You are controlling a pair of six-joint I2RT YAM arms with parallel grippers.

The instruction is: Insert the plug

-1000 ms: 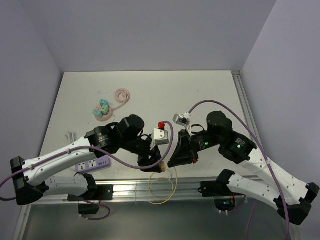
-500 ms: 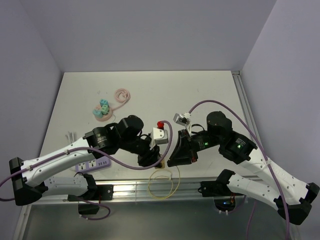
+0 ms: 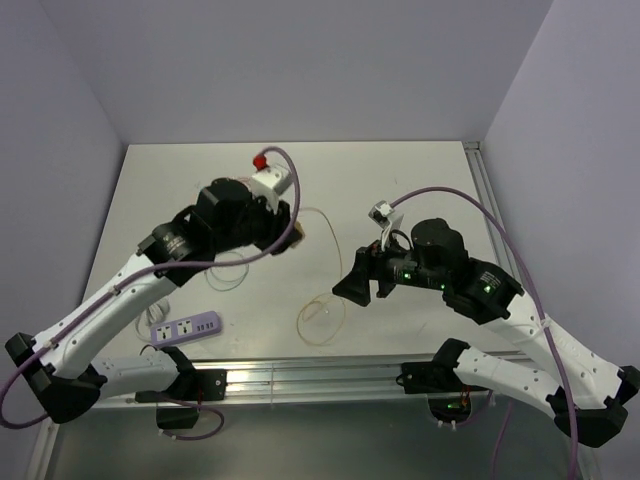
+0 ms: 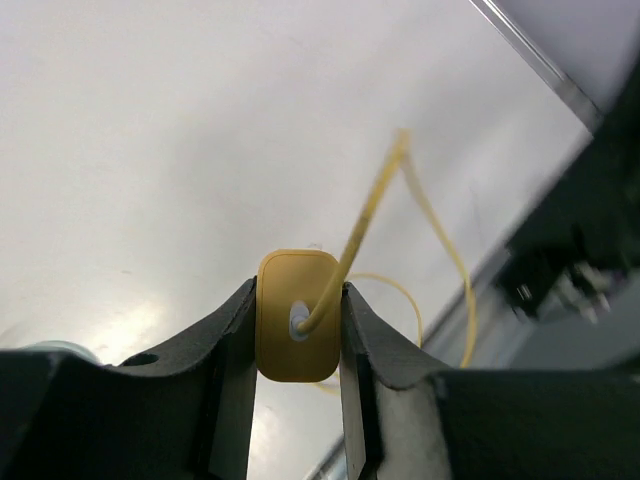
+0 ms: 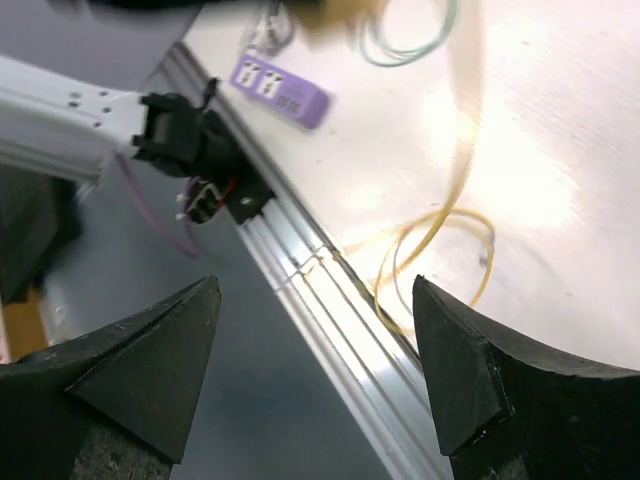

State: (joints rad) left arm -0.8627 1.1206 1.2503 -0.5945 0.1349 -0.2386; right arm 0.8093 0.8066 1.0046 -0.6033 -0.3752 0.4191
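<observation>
Lavender walls close in the pale tabletop (image 3: 400,180) on the left, back and right, and a metal rail (image 3: 330,375) runs along its near edge. Bare surface stretches behind the right arm to the back wall. The left gripper (image 4: 297,292) is pinched narrow on the yellow plug (image 4: 285,350), one finger on each flat side, holding it off the tabletop left of centre. A thin yellow cable (image 4: 375,200) leaves the plug's face and trails to a loose loop (image 3: 320,315) lying between the arms, near the rail. The purple power strip (image 3: 185,328) lies flat near the near-left edge, well apart from the plug. The right gripper (image 5: 315,290) hangs spread wide, holding nothing, just beside the loop.
</observation>
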